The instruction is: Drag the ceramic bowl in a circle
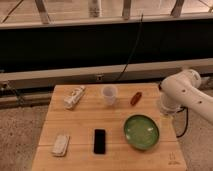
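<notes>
One bent arm [184, 94], hand [167, 112] near the ceramic bowl [141, 131], grip state unclear.

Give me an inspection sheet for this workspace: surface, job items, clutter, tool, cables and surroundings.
surface: wooden table, level.
job's things: ceramic bowl, upright at front right, nothing seen inside.
clutter: translucent cup, reddish oblong item, white packet, black phone, small white pack; all apart from the bowl.
grippers: tool under the white arm, at the table's right edge, not touching the bowl.
cables: black cable behind the table; another below the arm.
surroundings: speckled floor, dark wall.
</notes>
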You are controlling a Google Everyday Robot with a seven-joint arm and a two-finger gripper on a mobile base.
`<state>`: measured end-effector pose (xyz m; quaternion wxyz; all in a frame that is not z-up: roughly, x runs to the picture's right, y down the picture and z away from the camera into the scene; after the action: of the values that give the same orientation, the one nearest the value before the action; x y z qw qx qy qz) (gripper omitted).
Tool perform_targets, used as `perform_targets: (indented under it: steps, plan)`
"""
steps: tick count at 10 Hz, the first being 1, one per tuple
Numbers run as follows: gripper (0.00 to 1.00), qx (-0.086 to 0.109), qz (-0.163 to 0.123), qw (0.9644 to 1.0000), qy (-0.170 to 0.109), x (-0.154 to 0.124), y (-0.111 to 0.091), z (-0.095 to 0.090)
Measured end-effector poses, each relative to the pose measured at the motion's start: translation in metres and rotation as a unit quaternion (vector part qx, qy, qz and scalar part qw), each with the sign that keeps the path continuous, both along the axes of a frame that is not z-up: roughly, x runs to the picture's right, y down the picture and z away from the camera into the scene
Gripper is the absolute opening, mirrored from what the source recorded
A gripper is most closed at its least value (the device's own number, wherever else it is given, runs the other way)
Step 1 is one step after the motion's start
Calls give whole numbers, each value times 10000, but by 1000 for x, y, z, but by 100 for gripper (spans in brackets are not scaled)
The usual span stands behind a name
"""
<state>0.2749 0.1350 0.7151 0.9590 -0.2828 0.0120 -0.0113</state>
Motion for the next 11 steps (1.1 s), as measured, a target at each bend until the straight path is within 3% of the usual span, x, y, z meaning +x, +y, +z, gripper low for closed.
perform_targets:
  steps: [4,7,11]
  plan:
    - [80,-40,-189,9997,-124,-7,12,11]
    - [80,-81,-333,9991,-240,-18,30,36]
    - [80,-128,-388,9986,-335,-25,40,53]
